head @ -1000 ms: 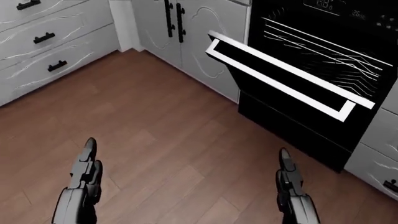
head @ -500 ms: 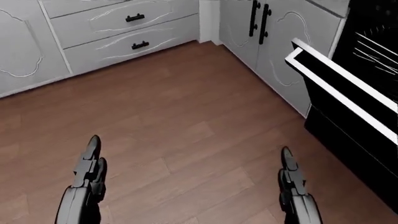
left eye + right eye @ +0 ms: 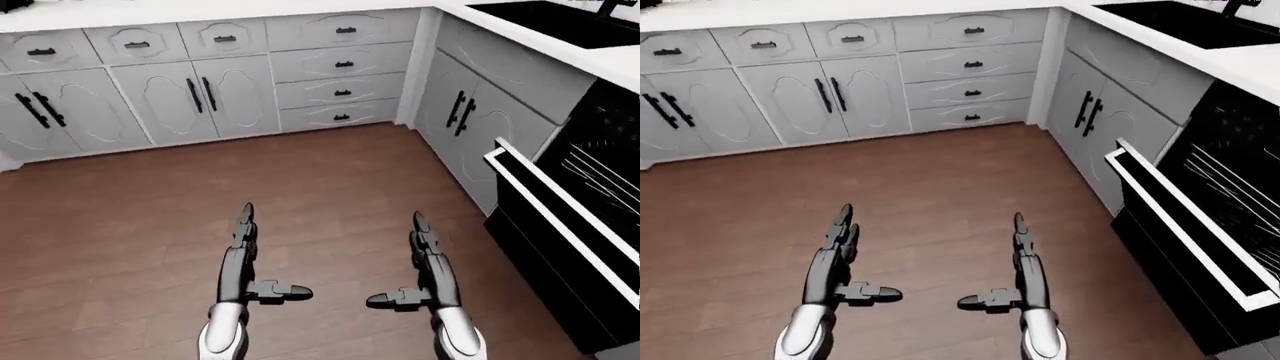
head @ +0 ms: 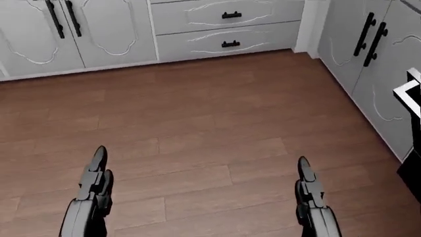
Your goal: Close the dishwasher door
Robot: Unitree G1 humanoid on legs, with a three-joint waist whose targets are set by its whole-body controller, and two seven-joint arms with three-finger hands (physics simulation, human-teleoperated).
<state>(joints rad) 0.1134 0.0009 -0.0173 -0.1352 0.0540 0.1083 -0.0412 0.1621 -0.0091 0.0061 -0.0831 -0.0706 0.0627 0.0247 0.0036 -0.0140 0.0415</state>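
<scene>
The black dishwasher (image 3: 1230, 195) stands at the right edge of the eye views, under the white counter. Its white-edged door (image 3: 1185, 225) hangs partly open, tilted out toward the floor, with wire racks showing behind it. In the head view only a corner of the door (image 4: 413, 94) shows at the right edge. My left hand (image 3: 245, 259) and right hand (image 3: 428, 262) are both open, fingers straight, thumbs pointing inward, held over the wooden floor. Neither touches anything. The right hand is well left of the door.
Grey cabinets with black handles (image 3: 200, 94) line the top of the views and turn a corner down the right side (image 3: 460, 112). A black sink (image 3: 1180, 15) sits in the counter at the top right. Brown wooden floor (image 4: 197, 123) lies below my hands.
The whole picture has swung: the camera turned left, so the dishwasher slid from the middle right to the right edge. My hands keep the same pose.
</scene>
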